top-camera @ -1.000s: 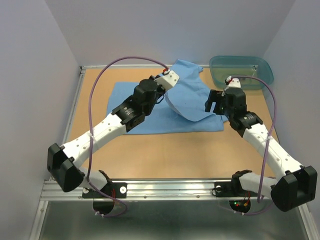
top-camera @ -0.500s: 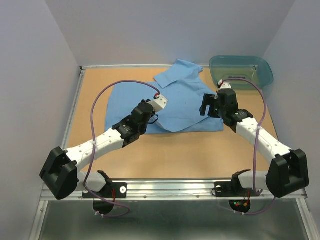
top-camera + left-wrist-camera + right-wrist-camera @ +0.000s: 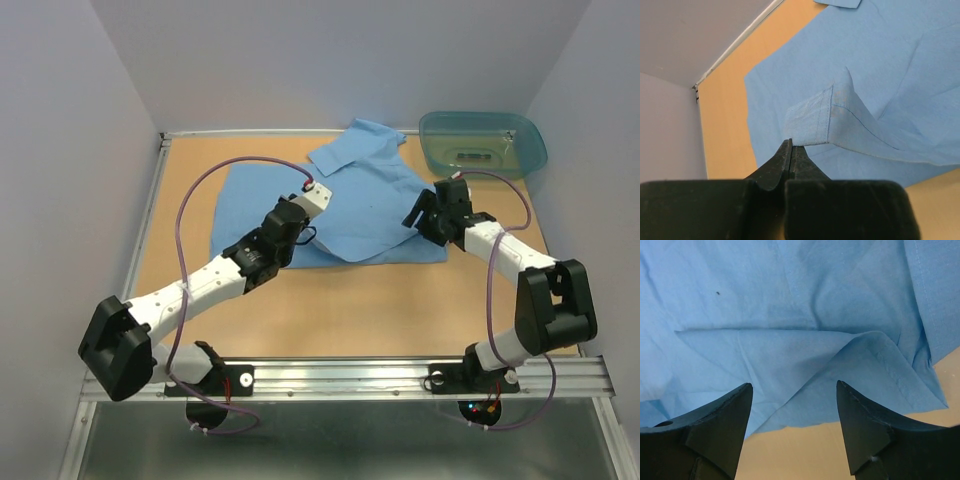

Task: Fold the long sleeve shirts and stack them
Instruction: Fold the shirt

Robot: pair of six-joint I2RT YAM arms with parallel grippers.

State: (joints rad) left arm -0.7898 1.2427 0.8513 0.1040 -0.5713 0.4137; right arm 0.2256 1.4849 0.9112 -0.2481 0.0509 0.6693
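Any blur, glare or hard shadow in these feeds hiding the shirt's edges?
Top view: even light, sharp, no glare on the shirt, shadows faint. Left wrist: cuff crisp, stitching readable; left fingers a dark, slightly soft foreground. Right wrist: folds sharp with gentle shading; right fingers dark grey, facets and edges visible.

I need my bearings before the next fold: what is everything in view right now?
long sleeve shirt: one seen, light blue, spread across the far middle
tub: one, translucent teal, far right corner
table: one, tan, under the shirt
rail: one, silver, near edge
cables: two, purple, one each side
left gripper: black, shut on the shirt's raised cuff
right gripper: black, open over the shirt's near right edge
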